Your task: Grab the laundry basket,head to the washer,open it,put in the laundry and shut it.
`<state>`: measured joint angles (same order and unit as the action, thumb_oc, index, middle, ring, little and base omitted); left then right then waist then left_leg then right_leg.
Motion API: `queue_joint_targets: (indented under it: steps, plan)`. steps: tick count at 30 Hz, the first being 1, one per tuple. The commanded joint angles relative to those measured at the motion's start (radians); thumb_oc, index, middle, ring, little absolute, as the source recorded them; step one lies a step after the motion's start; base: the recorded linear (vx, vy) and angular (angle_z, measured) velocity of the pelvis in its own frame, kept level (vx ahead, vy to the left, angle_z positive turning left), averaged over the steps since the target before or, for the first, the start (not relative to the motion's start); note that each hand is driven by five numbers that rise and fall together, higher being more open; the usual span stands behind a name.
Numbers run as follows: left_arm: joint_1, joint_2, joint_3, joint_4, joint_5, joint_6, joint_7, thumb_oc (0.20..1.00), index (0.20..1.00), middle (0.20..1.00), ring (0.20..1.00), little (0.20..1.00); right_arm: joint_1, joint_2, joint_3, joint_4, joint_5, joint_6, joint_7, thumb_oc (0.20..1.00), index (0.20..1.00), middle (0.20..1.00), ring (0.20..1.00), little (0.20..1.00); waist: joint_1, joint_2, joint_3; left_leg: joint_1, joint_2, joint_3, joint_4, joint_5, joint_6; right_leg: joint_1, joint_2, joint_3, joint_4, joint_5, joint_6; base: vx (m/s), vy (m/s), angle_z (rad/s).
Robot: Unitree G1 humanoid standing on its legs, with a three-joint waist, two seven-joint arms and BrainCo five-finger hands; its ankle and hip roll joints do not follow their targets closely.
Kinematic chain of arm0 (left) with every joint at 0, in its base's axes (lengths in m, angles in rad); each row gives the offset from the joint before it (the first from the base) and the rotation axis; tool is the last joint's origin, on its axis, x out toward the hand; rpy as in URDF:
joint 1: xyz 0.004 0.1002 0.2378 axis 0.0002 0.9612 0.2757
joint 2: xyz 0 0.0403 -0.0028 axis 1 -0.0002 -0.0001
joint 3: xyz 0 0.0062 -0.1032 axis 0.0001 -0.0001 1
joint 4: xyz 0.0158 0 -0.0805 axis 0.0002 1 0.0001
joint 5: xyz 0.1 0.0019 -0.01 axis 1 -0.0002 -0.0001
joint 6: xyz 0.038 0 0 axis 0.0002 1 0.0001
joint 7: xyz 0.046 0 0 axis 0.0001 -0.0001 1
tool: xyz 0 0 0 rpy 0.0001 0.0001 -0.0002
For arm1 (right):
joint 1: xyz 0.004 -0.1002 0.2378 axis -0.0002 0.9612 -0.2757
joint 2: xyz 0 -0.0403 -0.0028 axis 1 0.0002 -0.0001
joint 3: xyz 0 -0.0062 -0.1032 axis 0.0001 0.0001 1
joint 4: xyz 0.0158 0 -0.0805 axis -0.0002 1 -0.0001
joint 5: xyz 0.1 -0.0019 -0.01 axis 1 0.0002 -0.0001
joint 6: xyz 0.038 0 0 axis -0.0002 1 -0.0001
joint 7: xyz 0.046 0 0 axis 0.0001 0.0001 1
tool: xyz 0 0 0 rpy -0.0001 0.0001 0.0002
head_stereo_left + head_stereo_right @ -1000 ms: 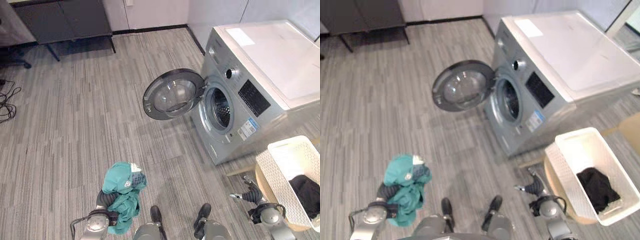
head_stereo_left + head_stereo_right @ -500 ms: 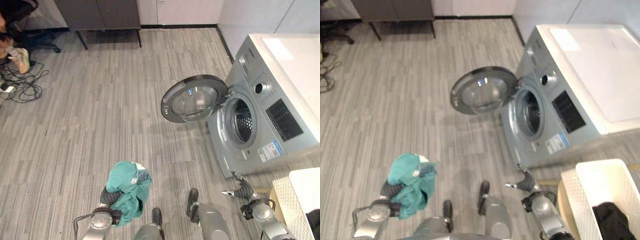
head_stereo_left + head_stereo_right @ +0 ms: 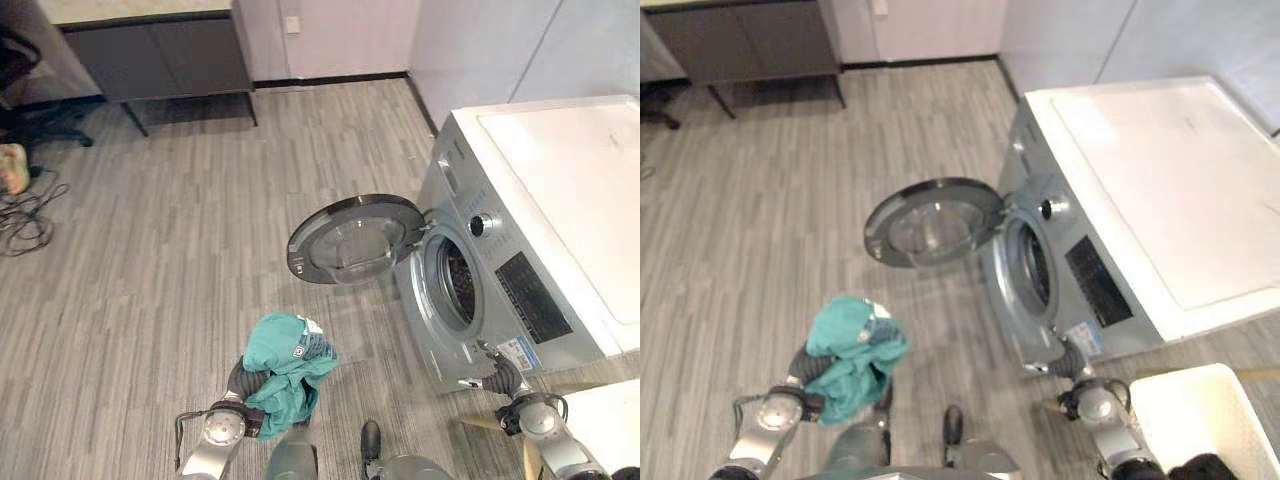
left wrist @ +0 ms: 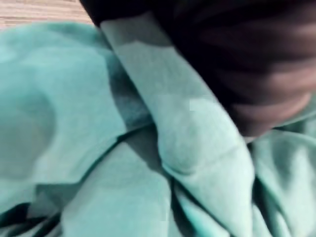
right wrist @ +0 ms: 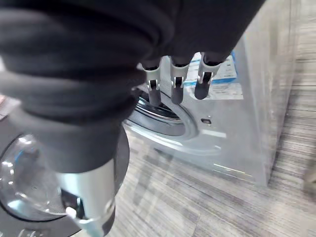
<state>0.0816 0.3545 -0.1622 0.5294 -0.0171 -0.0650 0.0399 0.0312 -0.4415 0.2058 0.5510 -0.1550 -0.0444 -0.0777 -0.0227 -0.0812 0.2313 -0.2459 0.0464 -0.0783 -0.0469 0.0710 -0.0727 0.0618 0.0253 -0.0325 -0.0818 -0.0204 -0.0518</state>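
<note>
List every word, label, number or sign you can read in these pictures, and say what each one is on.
None can be read.
Blue and white sticker on the washer front: print too small.
Dark control panel on the washer: markings too small.
White tag on the teal garment wrapped over the left hand: mark blurred.
The right hand hangs by the sticker.

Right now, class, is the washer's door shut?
No: in the left eye view the round washer door stands swung wide open, leaving the drum opening exposed.
</note>
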Motion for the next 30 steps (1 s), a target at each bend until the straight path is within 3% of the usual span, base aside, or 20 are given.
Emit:
queue_joint_targets:
  steps: [1, 7, 8, 10, 11, 14, 15, 16, 18, 20, 21, 25, 26, 28, 30]
  plan:
    - [0.014, 0.041, 0.004, -0.078, 0.028, -0.036, 0.007, 0.2, 0.2, 0.2, 0.2, 0.2, 0.038, -0.017, -0.036, -0.066, -0.002, -0.033, -0.021, 1.0, 1.0, 1.0, 1.0, 1.0, 0.023, 0.01, -0.005, 0.04, -0.006, 0.053, 0.078, -0.001, 0.013, -0.035, -0.048, -0.012, 0.094, -0.061, 0.135, 0.35, 0.322, -0.61]
    - [0.006, 0.068, -0.009, -0.087, 0.043, -0.03, -0.004, 0.2, 0.2, 0.2, 0.2, 0.2, 0.053, 0.013, -0.055, -0.07, 0.0, -0.023, -0.015, 1.0, 1.0, 1.0, 1.0, 1.0, 0.015, 0.0, -0.02, 0.062, -0.027, 0.116, 0.14, -0.049, 0.053, -0.039, -0.096, 0.041, 0.192, -0.088, 0.156, 0.23, 0.262, -0.71]
    - [-0.009, 0.089, -0.003, -0.104, 0.045, -0.031, 0.003, 0.2, 0.2, 0.2, 0.2, 0.2, 0.03, 0.023, -0.039, -0.063, -0.004, -0.02, -0.015, 1.0, 1.0, 1.0, 1.0, 1.0, 0.014, -0.002, -0.008, 0.078, -0.027, 0.164, 0.16, -0.082, 0.072, -0.076, -0.105, 0.047, 0.27, -0.086, 0.17, 0.09, 0.216, -0.71]
    - [-0.015, 0.097, 0.001, -0.112, 0.045, -0.031, 0.008, 0.2, 0.2, 0.2, 0.2, 0.2, 0.018, 0.03, -0.033, -0.065, -0.004, -0.018, -0.015, 1.0, 1.0, 1.0, 1.0, 1.0, 0.018, 0.0, -0.005, 0.08, -0.021, 0.185, 0.164, -0.089, 0.078, -0.112, -0.105, 0.044, 0.314, -0.076, 0.173, 0.06, 0.194, -1.02]
    - [-0.033, 0.109, 0.005, -0.115, 0.047, -0.038, 0.021, 0.2, 0.2, 0.2, 0.2, 0.2, -0.008, 0.037, -0.013, -0.069, -0.004, -0.021, -0.011, 1.0, 1.0, 1.0, 1.0, 1.0, 0.023, -0.002, 0.006, 0.1, -0.013, 0.236, 0.166, -0.112, 0.083, -0.172, -0.119, -0.002, 0.363, -0.056, 0.186, 0.05, 0.167, -1.12]
    - [-0.052, 0.111, -0.002, -0.108, 0.045, -0.04, 0.032, 0.2, 0.2, 0.2, 0.2, 0.2, -0.023, 0.033, 0.002, -0.079, -0.013, -0.019, -0.012, 1.0, 1.0, 1.0, 1.0, 1.0, 0.019, -0.009, 0.011, 0.146, -0.012, 0.301, 0.147, -0.135, 0.087, -0.216, -0.11, -0.095, 0.346, -0.041, 0.184, 0.08, 0.14, -0.98]
    - [-0.053, 0.111, -0.002, -0.108, 0.045, -0.04, 0.032, 0.2, 0.2, 0.2, 0.2, 0.2, -0.023, 0.033, 0.002, -0.079, -0.013, -0.018, -0.012, 1.0, 1.0, 1.0, 1.0, 1.0, 0.02, -0.009, 0.009, 0.144, -0.012, 0.302, 0.145, -0.132, 0.087, -0.217, -0.108, -0.095, 0.342, -0.036, 0.183, 0.12, 0.074, -1.07]
    - [-0.056, 0.11, -0.003, -0.107, 0.047, -0.036, 0.032, 0.2, 0.2, 0.2, 0.2, 0.2, -0.022, 0.035, 0.004, -0.075, -0.016, -0.016, -0.014, 1.0, 1.0, 1.0, 1.0, 1.0, 0.018, -0.01, 0.005, 0.178, -0.014, 0.34, 0.122, -0.144, 0.087, -0.228, -0.114, -0.2, 0.302, -0.027, 0.173, 0.14, 0.024, -0.83]
    - [-0.062, 0.112, -0.01, -0.108, 0.054, -0.031, 0.031, 0.2, 0.2, 0.2, 0.2, 0.2, -0.023, 0.035, 0.006, -0.061, -0.023, -0.014, -0.024, 1.0, 1.0, 1.0, 1.0, 1.0, 0.017, -0.007, -0.004, 0.222, -0.009, 0.368, 0.095, -0.166, 0.079, -0.252, -0.123, -0.302, 0.272, -0.024, 0.167, 0.23, 0.005, -0.73]
    - [-0.06, 0.109, -0.012, -0.113, 0.062, -0.033, 0.028, 0.2, 0.2, 0.2, 0.2, 0.2, -0.015, 0.036, 0.0, -0.059, -0.022, -0.012, -0.022, 1.0, 1.0, 1.0, 1.0, 1.0, 0.01, 0.0, -0.004, 0.242, -0.003, 0.367, 0.096, -0.183, 0.074, -0.246, -0.128, -0.324, 0.262, -0.035, 0.174, 0.21, -0.073, -0.58]
    - [-0.057, 0.108, -0.03, -0.123, 0.089, -0.036, 0.019, 0.2, 0.2, 0.2, 0.2, 0.2, 0.016, 0.036, -0.01, -0.06, -0.019, -0.015, -0.02, 1.0, 1.0, 1.0, 1.0, 1.0, -0.008, -0.005, -0.01, 0.252, -0.011, 0.376, 0.129, -0.212, 0.073, -0.212, -0.103, -0.278, 0.207, -0.033, 0.163, 0.27, -0.123, -0.2]
    - [-0.064, 0.088, -0.045, -0.147, 0.088, -0.043, 0.013, 0.2, 0.2, 0.2, 0.2, 0.2, 0.04, 0.015, -0.026, -0.062, -0.003, -0.024, -0.024, 1.0, 1.0, 1.0, 1.0, 1.0, -0.022, -0.006, -0.009, 0.208, 0.04, 0.401, 0.353, -0.229, 0.046, -0.149, -0.094, -0.266, 0.157, -0.031, 0.134, 0.17, -0.113, 0.11]
    - [-0.065, 0.088, -0.046, -0.146, 0.088, -0.043, 0.013, 0.2, 0.2, 0.2, 0.2, 0.2, 0.041, 0.014, -0.027, -0.063, -0.003, -0.024, -0.024, 1.0, 1.0, 1.0, 1.0, 1.0, -0.022, -0.004, -0.009, 0.204, 0.044, 0.401, 0.362, -0.233, 0.044, -0.149, -0.091, -0.266, 0.156, -0.031, 0.132, 0.06, -0.042, -0.02]
    - [-0.095, 0.062, -0.061, -0.128, 0.077, -0.042, 0.035, 0.2, 0.2, 0.2, 0.2, 0.2, 0.026, -0.002, -0.014, -0.05, 0.008, -0.023, -0.028, 1.0, 1.0, 1.0, 1.0, 1.0, -0.013, -0.007, 0.009, 0.116, 0.041, 0.334, 0.435, -0.179, 0.044, -0.134, -0.083, -0.235, 0.131, -0.028, 0.103, 0.02, 0.002, -0.46]
    - [-0.099, 0.05, -0.065, -0.115, 0.078, -0.04, 0.041, 0.2, 0.2, 0.2, 0.2, 0.2, 0.022, -0.004, -0.013, -0.042, 0.011, -0.022, -0.029, 1.0, 1.0, 1.0, 1.0, 1.0, -0.011, -0.008, 0.006, 0.095, 0.033, 0.294, 0.379, -0.199, 0.048, -0.119, -0.084, -0.203, 0.112, -0.029, 0.114, 0.1, 0.097, -0.44]
